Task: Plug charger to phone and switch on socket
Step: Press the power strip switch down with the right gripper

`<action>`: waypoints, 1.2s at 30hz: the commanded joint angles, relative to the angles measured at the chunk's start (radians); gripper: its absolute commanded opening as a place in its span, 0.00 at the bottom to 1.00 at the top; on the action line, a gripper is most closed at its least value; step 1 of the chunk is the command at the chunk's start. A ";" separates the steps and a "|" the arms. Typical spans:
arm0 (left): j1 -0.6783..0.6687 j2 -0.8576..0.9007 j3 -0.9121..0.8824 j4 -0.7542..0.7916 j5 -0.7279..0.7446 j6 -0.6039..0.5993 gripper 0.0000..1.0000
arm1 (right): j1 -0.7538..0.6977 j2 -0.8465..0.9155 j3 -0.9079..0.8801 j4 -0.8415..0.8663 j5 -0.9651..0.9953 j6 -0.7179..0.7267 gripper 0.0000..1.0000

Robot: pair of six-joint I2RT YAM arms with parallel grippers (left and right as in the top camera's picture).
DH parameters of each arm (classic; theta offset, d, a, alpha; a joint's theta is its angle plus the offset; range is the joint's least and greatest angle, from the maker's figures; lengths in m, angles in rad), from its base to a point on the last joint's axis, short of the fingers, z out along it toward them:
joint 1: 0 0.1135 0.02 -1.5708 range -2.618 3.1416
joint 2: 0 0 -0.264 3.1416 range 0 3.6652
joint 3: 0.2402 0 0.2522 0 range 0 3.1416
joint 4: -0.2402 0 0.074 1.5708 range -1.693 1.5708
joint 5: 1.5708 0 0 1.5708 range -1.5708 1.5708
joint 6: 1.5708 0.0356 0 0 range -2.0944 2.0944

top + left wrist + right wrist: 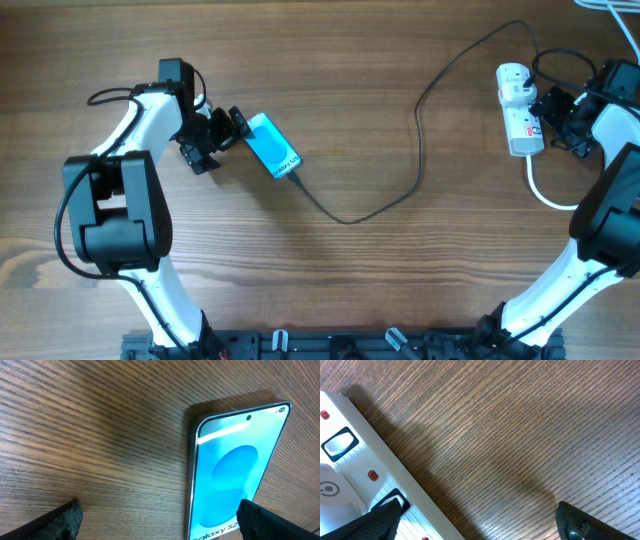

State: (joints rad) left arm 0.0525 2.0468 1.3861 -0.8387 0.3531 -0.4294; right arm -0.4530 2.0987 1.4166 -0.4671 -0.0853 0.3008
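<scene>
1. At upper left of the overhead view, the left claw (226, 138) is spread wide and grips nothing, just beside the top end of the phone (272, 146).
2. The phone lies face up on the wooden surface (400, 290), left of centre.
3. The charger (420, 150) meets the phone's lower end, then loops right and up toward the socket (520, 108).
4. At upper right, the right claw (553, 118) is wide open and empty, one fingertip over a socket switch.

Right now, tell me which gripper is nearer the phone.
Left. The left gripper hangs open right at one end of the phone; the right gripper is far across the table, open beside the socket.
</scene>
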 commanded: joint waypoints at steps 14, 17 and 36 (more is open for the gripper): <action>0.010 0.063 -0.045 0.001 -0.078 0.002 1.00 | 0.025 0.052 -0.018 0.031 -0.080 -0.089 1.00; 0.010 0.063 -0.045 0.001 -0.078 0.002 1.00 | 0.025 0.052 -0.018 0.017 -0.081 -0.089 1.00; 0.010 0.063 -0.045 0.001 -0.078 0.002 1.00 | 0.046 0.023 -0.008 -0.122 0.041 -0.088 1.00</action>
State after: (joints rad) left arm 0.0525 2.0468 1.3861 -0.8387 0.3531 -0.4290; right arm -0.4389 2.1017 1.4418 -0.5182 -0.0959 0.2558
